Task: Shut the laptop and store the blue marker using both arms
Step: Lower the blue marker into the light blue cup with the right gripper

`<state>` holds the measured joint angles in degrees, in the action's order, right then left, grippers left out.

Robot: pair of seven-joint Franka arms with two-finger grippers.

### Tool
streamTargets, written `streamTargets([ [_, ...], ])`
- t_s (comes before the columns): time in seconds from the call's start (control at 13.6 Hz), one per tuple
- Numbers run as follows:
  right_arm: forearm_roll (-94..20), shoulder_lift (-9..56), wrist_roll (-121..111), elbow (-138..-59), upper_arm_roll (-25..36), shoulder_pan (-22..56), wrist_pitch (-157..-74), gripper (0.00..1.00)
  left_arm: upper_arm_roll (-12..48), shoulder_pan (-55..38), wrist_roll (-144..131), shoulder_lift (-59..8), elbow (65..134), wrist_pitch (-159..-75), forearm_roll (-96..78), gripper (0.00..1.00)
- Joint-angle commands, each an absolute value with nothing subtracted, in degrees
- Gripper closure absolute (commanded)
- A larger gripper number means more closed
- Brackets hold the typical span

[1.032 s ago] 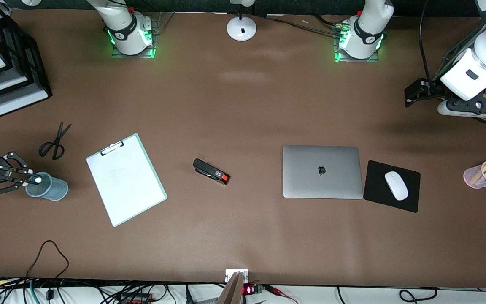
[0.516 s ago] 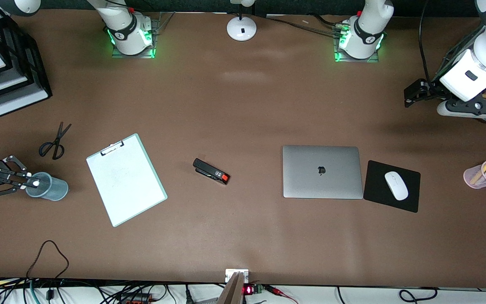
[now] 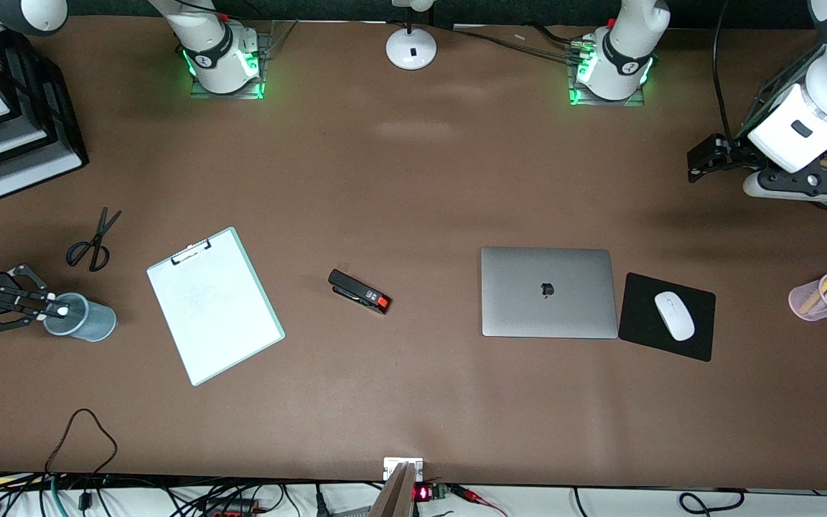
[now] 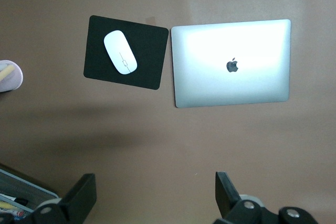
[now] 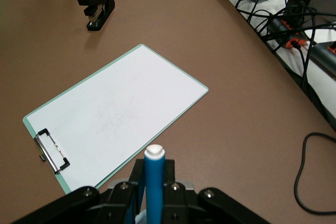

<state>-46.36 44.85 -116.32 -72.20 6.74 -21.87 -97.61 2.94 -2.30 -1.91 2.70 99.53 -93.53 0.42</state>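
While the laptop (image 3: 548, 292) lies shut and flat on the desk (image 3: 413, 179), its lid with the dark apple logo facing up, the right pincer (image 3: 46, 310) is clamped on the blue marker (image 5: 154, 182) over the rim of a blue-grey cup (image 3: 83, 317) at the right arm's end of the desk. In the right wrist view the marker stands upright between the black fingers (image 5: 137, 184), its whitish end on top; in the front view only that whitish end shows, over the cup's mouth. The left pincer (image 3: 701, 159) hangs with its fingers spread wide and nothing between them, over bare desk toward the left arm's end, above and farther from the front camera than the laptop; the left wrist view looks down on the closed lid and the two fingers (image 4: 83, 199) standing well apart.

Just beside the laptop, toward the left arm's end, a white mouse (image 3: 674, 315) sits on a black mouse pad (image 3: 701, 345). A pink cup (image 3: 812, 301) holding assorted markers stands near that end's edge. A black stapler (image 3: 358, 291) with a red tip lies between the laptop and a pale green clipboard (image 3: 214, 305). Black scissors (image 3: 92, 243) lie farther from the front camera than the blue-grey cup
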Motion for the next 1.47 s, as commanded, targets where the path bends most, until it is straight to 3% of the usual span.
streamTargets([
  [0.0,-47.7,46.3,-117.3,-70.1,5.8,-23.2,-96.9,0.98,2.3,-2.9,-1.6,2.3,98.3,-92.5,0.0,0.00],
  [0.37,-47.7,49.6,-119.0,-66.5,5.8,-23.9,-97.1,0.98,2.3,-2.9,-1.6,2.3,98.3,-92.5,0.1,0.00],
  [1.11,-49.3,52.2,-118.7,-66.6,5.8,-25.4,-96.3,0.97,2.3,-2.9,-1.6,2.3,98.4,-92.5,0.0,0.00],
  [1.18,-49.2,52.2,-118.5,-66.6,5.8,-25.4,-96.2,0.89,2.3,-2.9,-1.7,2.3,98.4,-92.5,0.0,0.00],
  [1.25,-49.2,52.0,-117.8,-66.6,5.8,-25.4,-96.1,0.38,2.3,-2.9,-1.6,2.3,98.4,-92.4,0.1,0.00],
  [1.33,-49.0,51.6,-117.6,-66.4,5.9,-25.3,-96.0,0.00,2.3,-2.9,-1.6,2.3,98.3,-92.5,0.0,0.00],
  [1.4,-48.7,50.9,-117.1,-66.4,6.1,-25.3,-95.9,0.00,2.3,-2.9,-1.7,2.3,98.3,-92.5,0.1,0.00],
])
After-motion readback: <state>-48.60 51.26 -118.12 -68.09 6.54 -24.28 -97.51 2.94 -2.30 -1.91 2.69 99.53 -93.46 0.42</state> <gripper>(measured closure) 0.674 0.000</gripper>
